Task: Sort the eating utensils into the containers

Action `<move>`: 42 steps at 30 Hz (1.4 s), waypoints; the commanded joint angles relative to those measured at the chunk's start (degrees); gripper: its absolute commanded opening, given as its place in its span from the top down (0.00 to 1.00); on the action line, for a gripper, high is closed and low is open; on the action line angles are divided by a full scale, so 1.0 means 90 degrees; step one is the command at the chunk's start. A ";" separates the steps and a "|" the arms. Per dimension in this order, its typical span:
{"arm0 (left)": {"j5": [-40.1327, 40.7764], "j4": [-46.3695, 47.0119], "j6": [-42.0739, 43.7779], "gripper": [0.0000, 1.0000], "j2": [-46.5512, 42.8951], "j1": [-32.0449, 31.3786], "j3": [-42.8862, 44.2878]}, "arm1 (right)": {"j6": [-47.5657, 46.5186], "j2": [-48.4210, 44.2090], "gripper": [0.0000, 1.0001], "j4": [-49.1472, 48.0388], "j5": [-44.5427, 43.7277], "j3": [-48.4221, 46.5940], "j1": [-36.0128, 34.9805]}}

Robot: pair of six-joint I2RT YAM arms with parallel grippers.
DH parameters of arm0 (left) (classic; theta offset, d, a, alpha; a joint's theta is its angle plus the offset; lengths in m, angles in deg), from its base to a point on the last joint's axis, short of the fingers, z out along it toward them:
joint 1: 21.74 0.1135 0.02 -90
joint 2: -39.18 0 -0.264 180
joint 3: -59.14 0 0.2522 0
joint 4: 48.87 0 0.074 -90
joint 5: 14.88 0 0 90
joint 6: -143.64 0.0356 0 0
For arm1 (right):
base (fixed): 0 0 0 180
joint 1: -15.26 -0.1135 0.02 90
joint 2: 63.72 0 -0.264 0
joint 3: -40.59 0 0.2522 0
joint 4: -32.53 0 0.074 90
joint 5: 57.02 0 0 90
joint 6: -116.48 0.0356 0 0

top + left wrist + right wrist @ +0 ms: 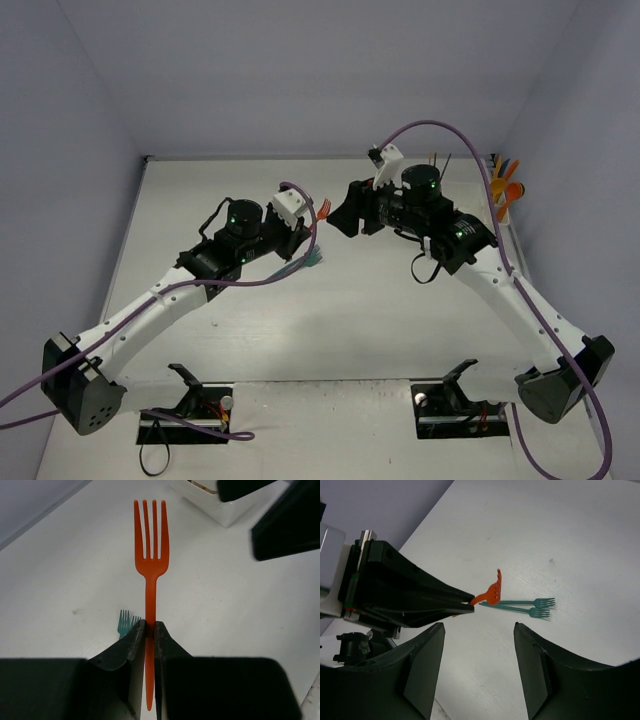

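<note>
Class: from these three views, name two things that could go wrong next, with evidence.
The left gripper pinches the orange fork only by its thin handle, so it might pivot or slip. The open right gripper sits close opposite; a misjudged approach could bump the fork loose.

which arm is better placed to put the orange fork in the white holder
Right. The right pincer is open facing the orange plastic fork, and the white plastic holder stands on its side.
</note>
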 commanded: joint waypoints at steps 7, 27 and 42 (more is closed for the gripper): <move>-0.0128 0.0042 0.0467 1.00 -0.0134 -0.0358 0.0559 | -0.0063 0.0291 0.50 -0.0449 -0.1393 -0.0421 -0.0498; -0.0046 -0.0177 0.0517 1.00 -0.0077 -0.0493 0.0654 | -0.0169 0.0236 1.00 -0.0439 -0.2031 -0.0119 -0.0745; 0.2626 -0.0492 -0.0819 0.21 -0.0232 -0.0372 0.0161 | -0.1717 -0.0509 1.00 -0.0421 -0.6124 -0.0020 -0.0727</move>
